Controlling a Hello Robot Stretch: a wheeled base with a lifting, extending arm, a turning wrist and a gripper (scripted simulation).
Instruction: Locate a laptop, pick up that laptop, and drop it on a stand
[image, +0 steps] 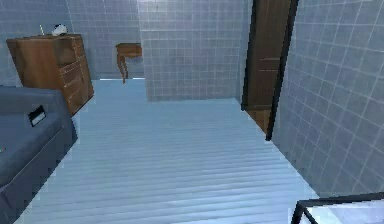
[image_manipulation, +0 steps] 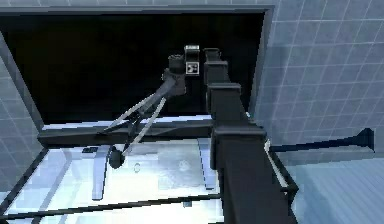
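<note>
Arm side view: arm (image_manipulation: 235, 150) extended toward a dark window (image_manipulation: 90, 70). The gripper (image_manipulation: 122, 148) lies at 8 o'clock, above a dark-framed table (image_manipulation: 150, 203); whether it holds anything cannot be told. Forward view: dark flat rectangle (image: 38, 116), possibly the laptop, on the blue sofa (image: 25, 155) at 9 o'clock; small wooden stand (image: 127, 52) at 11 o'clock.

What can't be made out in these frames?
Gripper, arm side view: whether it holds anything; the glass table lies behind its far end.
Pale thing on the dresser, forward view: too small to name.
Dark frame, forward view's bottom right: cut off by the edge.
</note>
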